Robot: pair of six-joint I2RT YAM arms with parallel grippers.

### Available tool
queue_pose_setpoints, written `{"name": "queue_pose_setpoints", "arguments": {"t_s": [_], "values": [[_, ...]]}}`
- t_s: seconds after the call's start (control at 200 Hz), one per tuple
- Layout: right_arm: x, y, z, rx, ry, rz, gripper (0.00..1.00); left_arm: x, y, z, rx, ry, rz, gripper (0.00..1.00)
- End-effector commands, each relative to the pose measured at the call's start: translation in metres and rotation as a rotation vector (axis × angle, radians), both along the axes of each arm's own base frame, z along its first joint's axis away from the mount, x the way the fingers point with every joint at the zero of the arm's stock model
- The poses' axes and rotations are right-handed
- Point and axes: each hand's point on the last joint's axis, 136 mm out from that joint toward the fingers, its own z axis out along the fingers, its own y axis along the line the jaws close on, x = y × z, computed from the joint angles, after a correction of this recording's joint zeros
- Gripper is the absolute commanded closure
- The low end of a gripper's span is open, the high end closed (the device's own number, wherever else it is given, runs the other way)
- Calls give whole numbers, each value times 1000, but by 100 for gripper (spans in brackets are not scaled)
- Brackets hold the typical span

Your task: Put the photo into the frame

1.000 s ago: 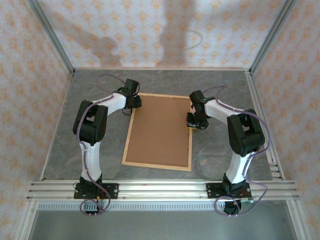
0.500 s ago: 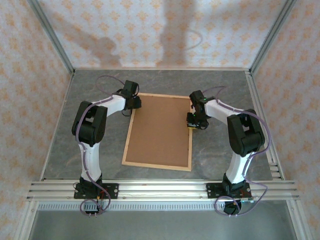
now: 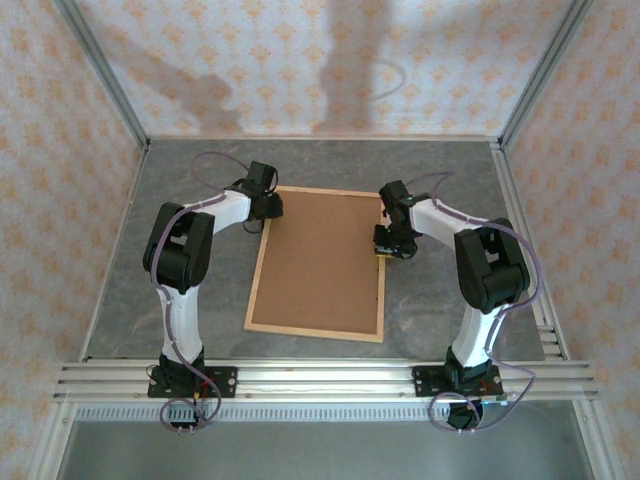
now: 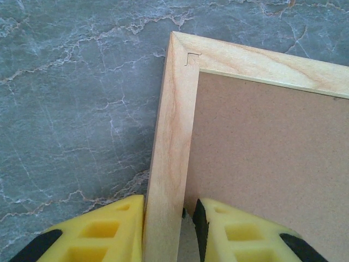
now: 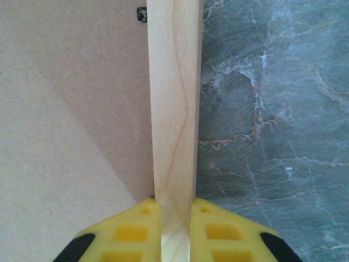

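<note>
The frame of light wood lies flat on the grey table, back side up, with a brown backing board inside it. My left gripper straddles the frame's left rail near the far left corner. One yellow finger touches the outer side, and the other stands a small gap off the inner side, so the gripper is open. My right gripper is shut on the right rail, both pads pressed on the wood. The photo is out of view.
The grey marble-look table top runs all round the frame. Patterned walls and metal posts box the table in. A metal rail with both arm bases runs along the near edge.
The left arm has shifted very slightly and its jaws have eased a little off the rail. The frame and the right arm have not moved.
</note>
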Motion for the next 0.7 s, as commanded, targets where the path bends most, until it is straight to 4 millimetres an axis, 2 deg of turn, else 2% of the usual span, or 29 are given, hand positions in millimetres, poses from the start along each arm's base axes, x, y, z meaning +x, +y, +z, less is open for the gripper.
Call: {"name": "queue_pose_setpoints", "arguments": {"t_s": [0.0,0.155,0.275,0.39,0.521,0.696], "values": [[4,-10,-19,-65,1,6,86,-61,-60,-25,-130,211,-146,69],[4,-10,-19,-67,-2,7,86,-45,-55,-1,-115,148,-119,61],[3,-11,-20,-68,1,9,86,-34,-41,15,-110,101,-76,51],[2,-11,-20,-68,4,10,86,-30,-25,26,-109,75,-39,47],[3,-11,-20,-71,2,10,86,-31,-7,30,-101,65,-2,45],[3,-10,-21,-67,5,12,86,-33,13,24,-105,78,45,44]]}}
